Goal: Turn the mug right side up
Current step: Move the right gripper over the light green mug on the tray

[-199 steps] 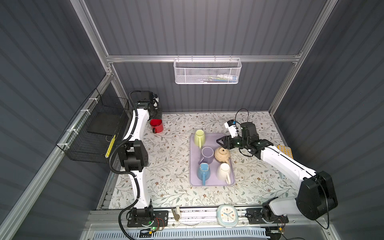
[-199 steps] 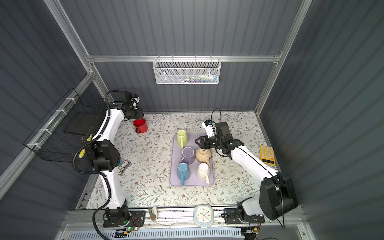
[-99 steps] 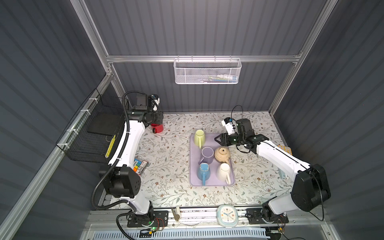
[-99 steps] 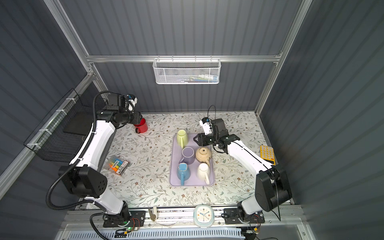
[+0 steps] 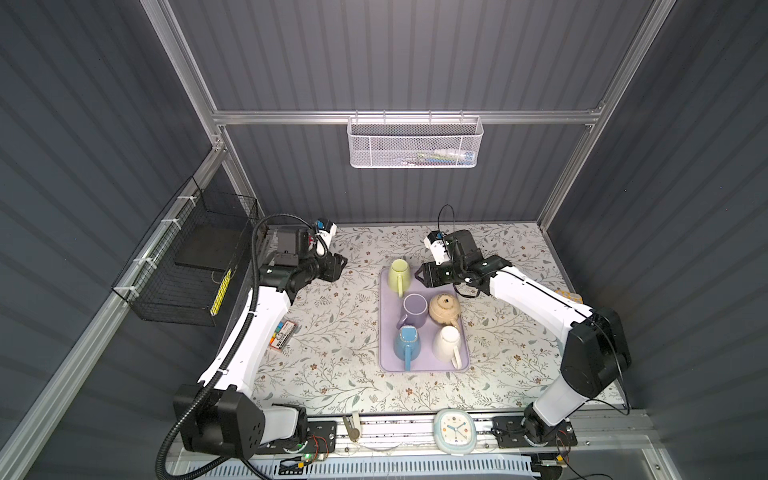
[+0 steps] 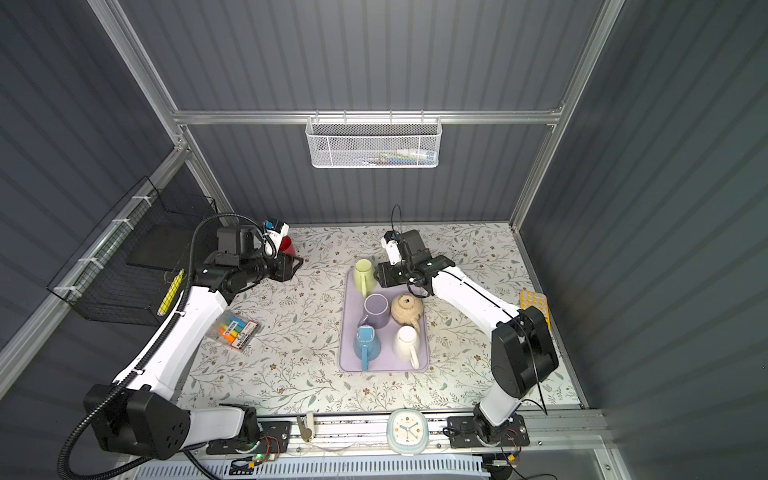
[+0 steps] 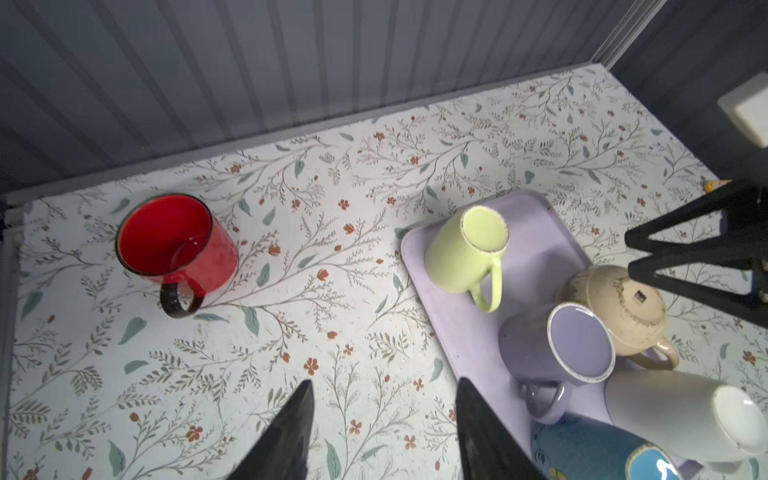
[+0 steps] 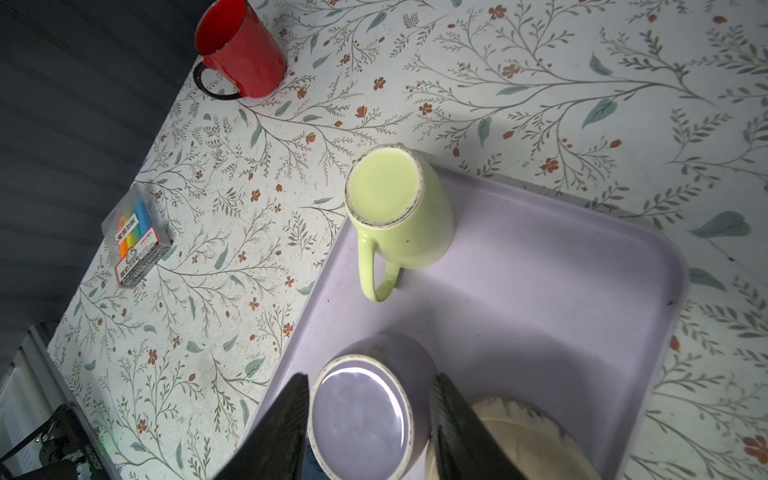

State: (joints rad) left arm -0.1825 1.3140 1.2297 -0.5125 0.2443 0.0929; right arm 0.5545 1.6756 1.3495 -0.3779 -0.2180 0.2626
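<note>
Red mug (image 7: 178,245): standing upright, mouth up, on the floral table (image 5: 332,340) at its back left corner, close to the rear wall. It has a black handle and a dark rim. Neither of my grippers touches it.

My left gripper (image 7: 384,382): jaws parted to a moderate gap, nothing between them. It hovers over bare tabletop near the red mug, on the side toward the lilac tray (image 5: 424,366), and touches nothing. In both top views my left arm rises from its base at the front left. The forearm runs back along the table's left edge, and the wrist bends inward so that the gripper points toward the tray.

My right gripper (image 5: 418,274): jaws likewise parted, and empty. It hangs over the tray's back end, just beside the upturned green mug (image 5: 398,272) and raised above the upturned purple mug (image 8: 361,409), touching neither. My right arm reaches from its front right base diagonally back toward the table's middle, with the wrist pitched downward.
</note>
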